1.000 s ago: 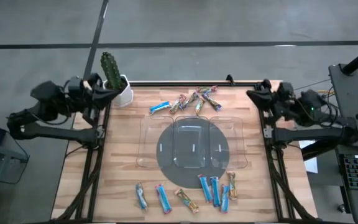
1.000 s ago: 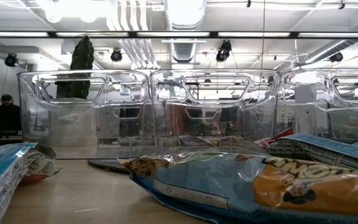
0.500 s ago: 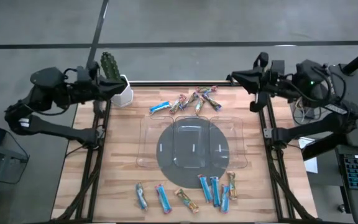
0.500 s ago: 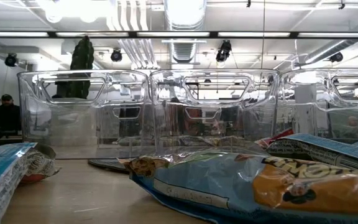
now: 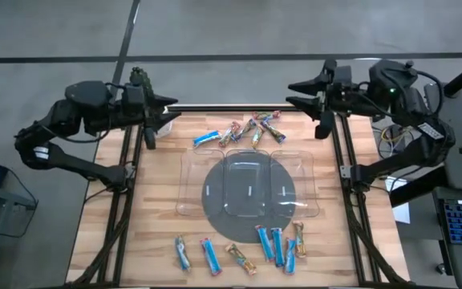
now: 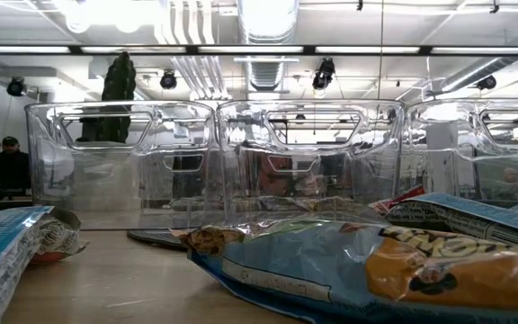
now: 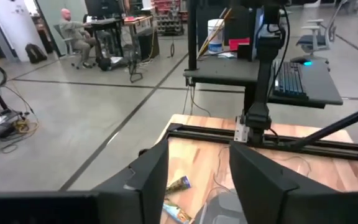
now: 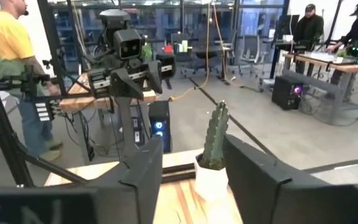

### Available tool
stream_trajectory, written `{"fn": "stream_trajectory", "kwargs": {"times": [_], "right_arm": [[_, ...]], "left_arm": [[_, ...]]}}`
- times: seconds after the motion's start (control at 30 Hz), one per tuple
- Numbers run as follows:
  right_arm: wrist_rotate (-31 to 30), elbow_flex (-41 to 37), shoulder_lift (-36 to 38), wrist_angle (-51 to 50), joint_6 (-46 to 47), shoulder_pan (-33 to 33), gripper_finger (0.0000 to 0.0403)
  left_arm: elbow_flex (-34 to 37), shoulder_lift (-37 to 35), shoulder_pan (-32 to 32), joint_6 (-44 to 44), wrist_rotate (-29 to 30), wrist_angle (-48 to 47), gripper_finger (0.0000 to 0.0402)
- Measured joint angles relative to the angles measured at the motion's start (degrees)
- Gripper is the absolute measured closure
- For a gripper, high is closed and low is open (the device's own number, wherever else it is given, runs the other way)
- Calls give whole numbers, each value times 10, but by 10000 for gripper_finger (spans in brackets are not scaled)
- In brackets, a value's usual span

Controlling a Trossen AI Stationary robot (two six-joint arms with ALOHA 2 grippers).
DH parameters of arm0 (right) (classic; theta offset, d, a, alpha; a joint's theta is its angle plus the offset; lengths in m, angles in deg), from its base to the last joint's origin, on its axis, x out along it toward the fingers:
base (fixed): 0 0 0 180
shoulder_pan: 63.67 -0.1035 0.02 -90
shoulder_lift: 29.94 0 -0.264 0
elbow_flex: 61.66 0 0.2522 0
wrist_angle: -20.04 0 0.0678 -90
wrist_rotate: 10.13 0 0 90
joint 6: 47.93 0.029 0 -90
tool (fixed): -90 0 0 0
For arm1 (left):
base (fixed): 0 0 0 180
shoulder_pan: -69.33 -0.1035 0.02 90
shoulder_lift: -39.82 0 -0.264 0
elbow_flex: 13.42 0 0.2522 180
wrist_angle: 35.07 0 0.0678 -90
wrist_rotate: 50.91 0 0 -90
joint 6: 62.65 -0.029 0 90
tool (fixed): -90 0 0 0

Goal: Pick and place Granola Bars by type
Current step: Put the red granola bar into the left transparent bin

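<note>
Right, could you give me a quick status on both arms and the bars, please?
Left gripper and right gripper open, empty, at the table's far corners. Granola bars untouched; clear tray empty. Nothing in the way.

Around you lies a grey concrete floor [image 5: 239,32] crossed by dark seams. Overhead hang white ducts [image 6: 268,22] and strip lights. Beyond the left gripper you see a dark desk [image 7: 278,74] with an office chair [image 7: 319,34]; beyond the right gripper, glass partitions [image 8: 179,25] and people at desks.
</note>
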State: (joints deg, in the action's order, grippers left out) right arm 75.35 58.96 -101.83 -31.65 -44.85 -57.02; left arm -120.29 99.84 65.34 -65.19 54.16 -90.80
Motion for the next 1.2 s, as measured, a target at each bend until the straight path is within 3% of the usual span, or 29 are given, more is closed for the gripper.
{"fn": "stream_trajectory", "kwargs": {"times": [0.3,0.7,0.9,1.2], "right_arm": [[0,49,-36,-66,-10,0,191],[-2,18,-25,-128,-18,0,199],[-2,1,-28,-162,29,0,200],[-54,-44,-34,-163,42,0,200]], "left_arm": [[-1,2,0,-11,-1,0,217],[-1,-1,0,-20,-7,-36,216],[7,-1,0,-19,-5,-46,216],[10,5,0,11,15,-45,216]]}}
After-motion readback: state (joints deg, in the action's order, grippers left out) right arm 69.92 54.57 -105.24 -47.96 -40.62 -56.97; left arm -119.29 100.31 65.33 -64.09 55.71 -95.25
